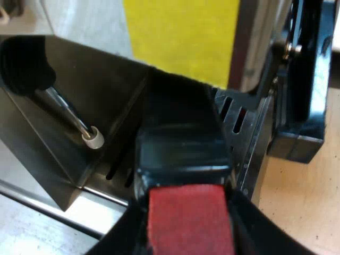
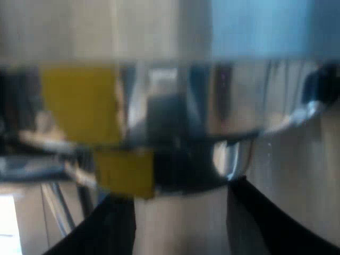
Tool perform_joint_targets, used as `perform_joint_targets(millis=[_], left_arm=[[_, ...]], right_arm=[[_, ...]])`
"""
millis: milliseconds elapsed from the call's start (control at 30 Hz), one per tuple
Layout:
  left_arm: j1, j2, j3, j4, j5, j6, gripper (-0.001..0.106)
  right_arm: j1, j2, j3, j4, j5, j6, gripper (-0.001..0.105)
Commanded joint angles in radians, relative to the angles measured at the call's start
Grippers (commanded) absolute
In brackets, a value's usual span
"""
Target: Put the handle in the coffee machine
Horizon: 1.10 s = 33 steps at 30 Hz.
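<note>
— Where is your handle (image 1: pixel 180 143) right now?

— Look at your left wrist view. The dark handle lies straight ahead of your left gripper (image 1: pixel 186 206), its red end (image 1: pixel 190 220) nearest the camera. The far end runs in at the front of the espresso machine (image 1: pixel 64 143), under a yellow panel (image 1: pixel 180 37) and above the slotted drip tray (image 1: pixel 241 125). The metal head is hidden, so you cannot tell from here whether it is seated.

— Is your left gripper on it?

— Yes. Its two fingers (image 1: pixel 255 218) press against either side of the red end, clamped on the handle.

— Anything close by?

— The steam wand (image 1: pixel 66 109), a metal rod with a black knob and a pale tip, stands beside the handle and apart from it. Past the drip tray you can see the tan bench (image 1: pixel 305 202).

— And your right gripper (image 2: pixel 180 215)?

— Its fingers (image 2: pixel 106 228) stand apart with nothing between them. It sits near a shiny curved metal surface (image 2: pixel 234 106) that carries yellow patches (image 2: pixel 79 103). You cannot tell which part that is.
</note>
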Motion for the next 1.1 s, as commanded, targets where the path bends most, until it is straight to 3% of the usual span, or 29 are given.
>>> perform_joint_targets(millis=[33,467,733,833,900,1000,1100], left_arm=[[0.003,-0.039,-0.026,-0.006,0.210,0.028,0.000],[0.003,-0.039,-0.026,-0.006,0.208,0.028,0.000],[0.003,-0.039,-0.026,-0.006,0.149,0.028,0.001],[0.003,-0.039,-0.026,0.006,0.149,0.020,0.022],[0.003,-0.039,-0.026,0.028,0.149,0.020,0.048],[0.003,-0.039,-0.026,0.047,0.149,0.020,0.078],[0.003,-0.039,-0.026,0.047,0.149,0.022,0.077]], right_arm=[[-0.005,-0.001,-0.011,-0.040,0.006,0.006,0.041],[-0.014,-0.001,-0.067,-0.028,0.021,-0.007,0.037],[-0.014,-0.001,-0.067,-0.090,0.021,-0.034,0.037],[-0.014,-0.001,-0.067,-0.119,0.021,-0.037,0.037],[-0.014,-0.003,-0.067,-0.127,0.021,-0.039,0.037],[-0.014,-0.008,-0.067,-0.128,0.021,-0.044,0.037],[-0.014,-0.014,-0.067,-0.139,0.030,-0.044,0.037]])
